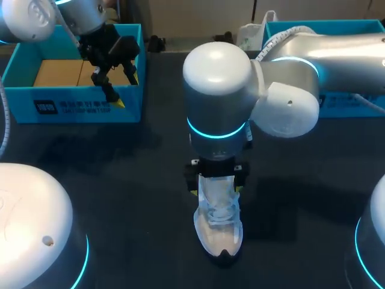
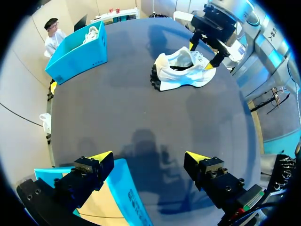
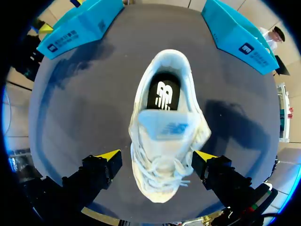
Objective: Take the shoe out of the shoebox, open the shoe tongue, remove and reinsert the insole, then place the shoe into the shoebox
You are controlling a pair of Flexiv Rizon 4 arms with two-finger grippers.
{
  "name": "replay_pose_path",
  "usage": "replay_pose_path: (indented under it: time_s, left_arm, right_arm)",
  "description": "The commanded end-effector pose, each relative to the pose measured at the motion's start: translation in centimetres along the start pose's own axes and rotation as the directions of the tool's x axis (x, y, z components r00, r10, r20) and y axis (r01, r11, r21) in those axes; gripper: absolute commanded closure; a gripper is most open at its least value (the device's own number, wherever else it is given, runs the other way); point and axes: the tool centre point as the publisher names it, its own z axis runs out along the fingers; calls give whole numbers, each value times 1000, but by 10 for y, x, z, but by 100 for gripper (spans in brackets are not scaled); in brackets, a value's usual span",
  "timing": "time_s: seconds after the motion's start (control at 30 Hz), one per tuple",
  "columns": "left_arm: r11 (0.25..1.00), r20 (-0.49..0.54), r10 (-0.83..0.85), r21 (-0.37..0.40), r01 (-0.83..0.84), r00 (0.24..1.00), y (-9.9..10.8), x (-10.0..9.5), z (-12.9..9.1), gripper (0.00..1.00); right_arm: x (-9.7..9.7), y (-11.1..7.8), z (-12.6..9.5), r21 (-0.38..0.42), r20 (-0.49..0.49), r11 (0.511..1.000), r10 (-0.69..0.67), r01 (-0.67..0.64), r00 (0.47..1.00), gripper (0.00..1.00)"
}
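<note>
The white shoe (image 1: 219, 223) sat on the tabletop (image 1: 120, 180), outside the shoebox (image 1: 78, 107). The right end effector (image 3: 157, 157) hung over it, spread wide, maybe to open the tongue (image 3: 164, 126). The left end effector (image 2: 149, 156) hung spread by the shoebox

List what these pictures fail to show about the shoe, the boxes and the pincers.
- Head view: the right arm covers the heel and opening of the shoe; only toe and laces show.
- Head view: that arm blocks most of the inside of the right box.
- Left wrist view: the left box under the left pincer is cut off by the picture's edge.
- Right wrist view: the insole shows only at the heel; the tongue hides the rest.
</note>
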Motion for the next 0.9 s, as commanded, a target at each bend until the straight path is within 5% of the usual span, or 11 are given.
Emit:
replay_pose_path:
  time_s: [0.03, 0.2, 0.23, 0.27, 0.3, 0.4, 0.9]
  left_arm:
    - [1000, 1, 0, -1, 0, 1000, 0, 1, 0, 0]
    - [1000, 1, 0, -1, 0, 1000, 0, 1, 0, 0]
    - [1000, 1, 0, -1, 0, 1000, 0, 1, 0, 0]
    - [1000, 1, 0, -1, 0, 1000, 0, 1, 0, 0]
    - [1000, 1, 0, -1, 0, 1000, 0, 1, 0, 0]
    - [1000, 1, 0, -1, 0, 1000, 0, 1, 0, 0]
    - [1000, 1, 0, -1, 0, 1000, 0, 1, 0, 0]
  right_arm:
    - [-1, -11, -16, -27, 11, 1000, -3, 3, 1000, 0]
    - [1, -6, -27, -61, 10, 998, -35, 35, 999, 0]
    - [1, -5, -28, -59, 13, 997, -38, 38, 999, 10]
    - [1, -4, -28, -64, 8, 997, -46, 46, 999, 38]
    - [1, -3, -29, -63, 8, 997, -48, 48, 999, 53]
    - [0, -4, -30, -48, 7, 997, -53, 53, 999, 67]
    - [-3, 0, -30, -26, -7, 996, -83, 83, 997, 75]
